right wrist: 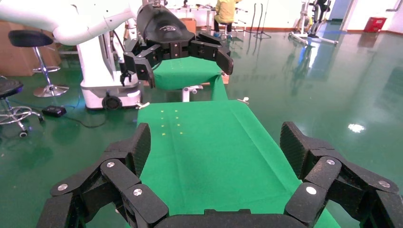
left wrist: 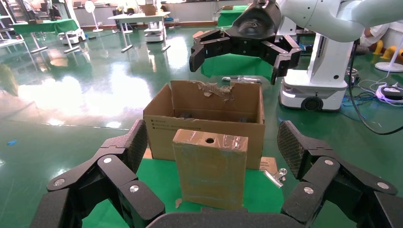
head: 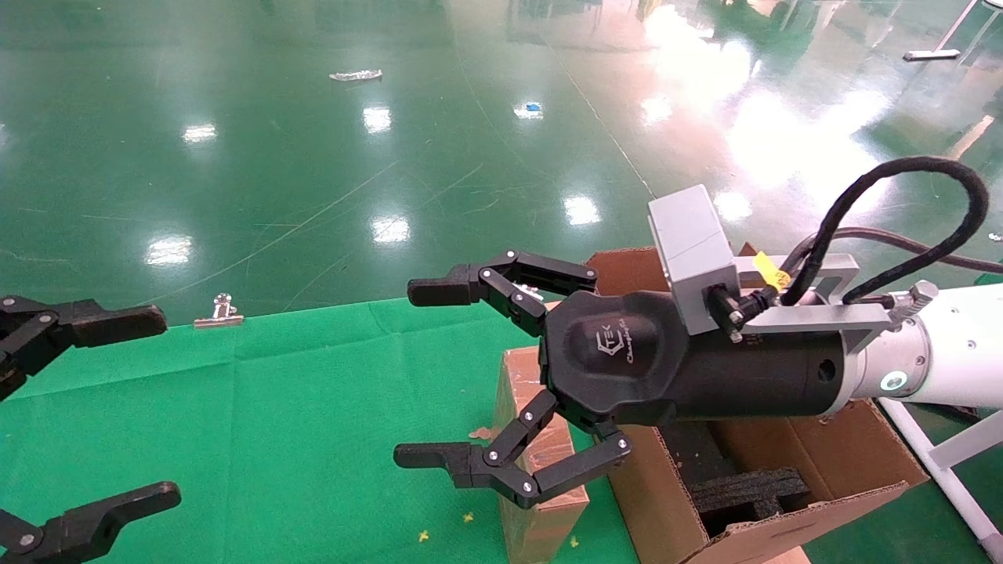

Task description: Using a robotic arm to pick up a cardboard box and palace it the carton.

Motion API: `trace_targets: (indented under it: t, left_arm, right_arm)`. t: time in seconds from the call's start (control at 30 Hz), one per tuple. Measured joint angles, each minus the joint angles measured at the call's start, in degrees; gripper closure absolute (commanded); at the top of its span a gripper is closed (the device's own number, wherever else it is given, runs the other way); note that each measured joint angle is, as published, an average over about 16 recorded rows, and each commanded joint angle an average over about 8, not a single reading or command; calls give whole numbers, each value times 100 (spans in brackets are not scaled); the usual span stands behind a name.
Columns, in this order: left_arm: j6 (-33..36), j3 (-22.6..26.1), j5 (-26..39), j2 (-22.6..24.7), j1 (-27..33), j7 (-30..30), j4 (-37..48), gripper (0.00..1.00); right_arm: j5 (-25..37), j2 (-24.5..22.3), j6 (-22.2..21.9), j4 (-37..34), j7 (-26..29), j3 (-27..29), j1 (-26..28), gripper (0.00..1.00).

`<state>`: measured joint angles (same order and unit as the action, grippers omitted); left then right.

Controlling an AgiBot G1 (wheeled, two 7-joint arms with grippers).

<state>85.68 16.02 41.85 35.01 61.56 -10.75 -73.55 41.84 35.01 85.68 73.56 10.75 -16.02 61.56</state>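
Note:
The small slim cardboard box [head: 548, 529] stands upright on the green cloth, taped, with a round hole in its top face [left wrist: 209, 140]. It is right beside the large carton [head: 658, 501], which holds black foam [head: 744, 489]. My right gripper [head: 423, 374], on the white robotic arm [head: 956, 352], is open and empty. It hovers above the box, with its wrist over the carton. My left gripper [head: 133, 411] is open and empty at the left edge. In the left wrist view, the left gripper [left wrist: 211, 135] faces the box [left wrist: 211, 173] and the carton [left wrist: 204, 118] behind it.
A green cloth [head: 274, 431] covers the table, and a metal binder clip [head: 219, 312] sits at its far edge. Another clip shows in the left wrist view [left wrist: 275, 175]. Shiny green floor lies beyond. The right wrist view shows bare cloth [right wrist: 209, 152] and the left gripper [right wrist: 183, 47] farther off.

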Motion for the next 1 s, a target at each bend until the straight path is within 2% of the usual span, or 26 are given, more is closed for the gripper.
trace_targets:
  t: [0.37, 0.53, 0.7, 1.0]
  left_arm:
    - [0, 1, 0, 0, 1, 1, 1, 0]
    - [0, 2, -1, 0, 2, 2, 3, 0]
    - [1, 4, -2, 0, 3, 3, 5, 0]
    - [0, 8, -4, -1, 4, 5, 6, 0]
  right_arm:
    - [75, -3, -15, 33, 69, -48, 24, 0]
    - [402, 26, -27, 140, 242, -235, 150, 0]
    - [1105, 162, 20, 271, 489, -626, 454, 0]
    - [2941, 708, 202, 419, 1202, -1685, 1437, 0]
